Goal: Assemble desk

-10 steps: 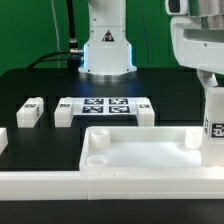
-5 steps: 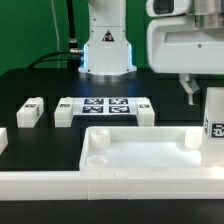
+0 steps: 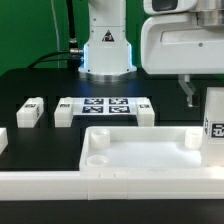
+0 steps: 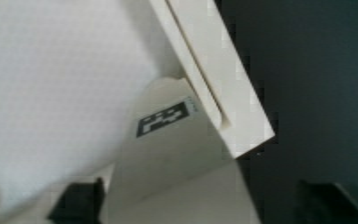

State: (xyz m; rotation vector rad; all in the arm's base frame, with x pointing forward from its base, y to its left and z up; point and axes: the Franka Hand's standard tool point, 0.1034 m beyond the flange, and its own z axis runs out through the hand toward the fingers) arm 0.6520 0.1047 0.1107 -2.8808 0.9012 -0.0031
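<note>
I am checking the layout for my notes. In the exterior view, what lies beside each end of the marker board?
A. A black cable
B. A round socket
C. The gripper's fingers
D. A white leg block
D: one white leg lies at the exterior view's left end of the marker board, and a second leg lies at its right end.

The tabletop (image 3: 140, 155) looks like smooth white plastic with a soft sheen. The leg (image 3: 30, 113) has the same plastic look. The marker board (image 3: 105, 106) seems matt, with printed black tags. The table (image 3: 40, 85) is black and matt. The arm's base (image 3: 107, 40) has a glossy white shell.
</note>
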